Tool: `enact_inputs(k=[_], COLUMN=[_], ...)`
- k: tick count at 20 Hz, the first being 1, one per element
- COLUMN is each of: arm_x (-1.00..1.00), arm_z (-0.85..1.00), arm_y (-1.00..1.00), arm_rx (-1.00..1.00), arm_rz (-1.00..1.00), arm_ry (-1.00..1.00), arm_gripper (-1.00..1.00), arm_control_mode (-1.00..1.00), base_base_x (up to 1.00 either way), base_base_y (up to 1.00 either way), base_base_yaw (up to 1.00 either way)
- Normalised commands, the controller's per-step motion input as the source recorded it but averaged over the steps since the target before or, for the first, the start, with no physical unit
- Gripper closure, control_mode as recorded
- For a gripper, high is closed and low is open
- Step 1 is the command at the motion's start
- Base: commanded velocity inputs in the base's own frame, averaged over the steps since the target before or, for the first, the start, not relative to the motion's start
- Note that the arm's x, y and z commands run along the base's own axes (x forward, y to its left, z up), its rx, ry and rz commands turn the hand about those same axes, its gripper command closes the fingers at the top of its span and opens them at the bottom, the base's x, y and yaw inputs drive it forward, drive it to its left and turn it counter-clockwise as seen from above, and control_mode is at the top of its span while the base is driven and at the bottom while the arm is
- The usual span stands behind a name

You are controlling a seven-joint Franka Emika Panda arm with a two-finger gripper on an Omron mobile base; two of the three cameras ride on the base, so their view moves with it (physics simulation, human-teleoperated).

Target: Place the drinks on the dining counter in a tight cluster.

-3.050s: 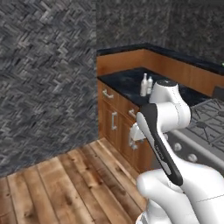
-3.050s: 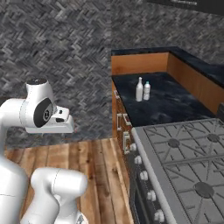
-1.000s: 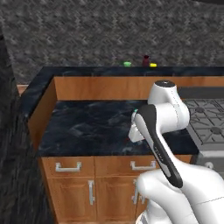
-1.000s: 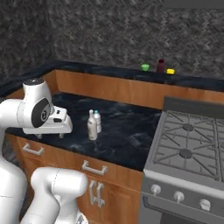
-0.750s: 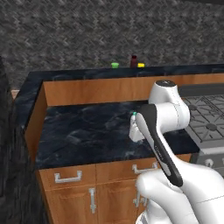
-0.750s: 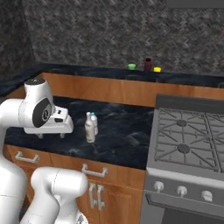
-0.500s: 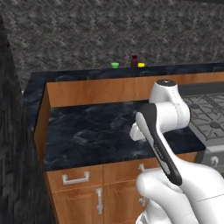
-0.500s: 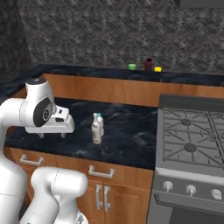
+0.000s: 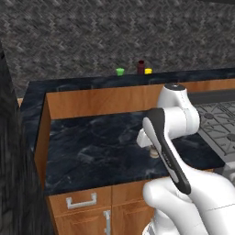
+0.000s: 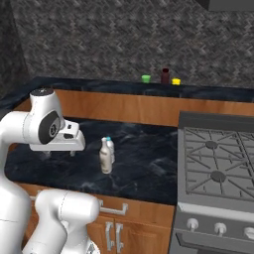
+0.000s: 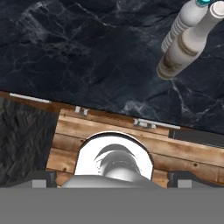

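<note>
Two of the drinks stand upright and touching on the lower black marble desk [image 10: 149, 158] above the wooden drawers: a slim tan bottle [image 10: 105, 157] with a white neck, and right behind it a clear bottle [image 10: 111, 149] with a light-blue cap. In the hand view the tan bottle [image 11: 187, 43] and the clear bottle [image 11: 181, 24] sit at the upper right, well away from the desk's front edge. The third drink, a dark maroon bottle [image 10: 165, 76], stands on the raised dining counter [image 10: 99, 85] behind the wooden riser, between a small green cup [image 10: 146, 78] and a small yellow thing [image 10: 176, 81]. From the left base view the maroon bottle [image 9: 141, 67] is at the far edge of that counter [image 9: 69, 84]. The gripper [image 10: 60, 151] hangs released in front of the lower desk, jaws wide apart, to the left of the two bottles and holding nothing. A stove [image 10: 216, 168] lies to the right of the desk.
</note>
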Motion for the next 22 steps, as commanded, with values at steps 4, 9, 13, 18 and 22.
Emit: enact_inputs(k=[4,9,13,18,22], arm_x=[0.00,0.00,0.00,0.00,0.00], arm_z=[0.00,0.00,0.00,0.00,0.00], arm_y=[0.00,0.00,0.00,0.00,0.00], arm_rx=[0.00,0.00,0.00,0.00,0.00], arm_rz=[0.00,0.00,0.00,0.00,0.00], arm_ry=[0.00,0.00,0.00,0.00,0.00], arm_gripper=[-1.00,-1.00,-1.00,-1.00,-1.00], arm_control_mode=[1.00,1.00,1.00,1.00,1.00], base_base_x=[0.04,0.00,0.00,0.00,0.00], base_base_y=[0.01,0.00,0.00,0.00,0.00], base_base_yaw=[-0.01,0.00,0.00,0.00,0.00])
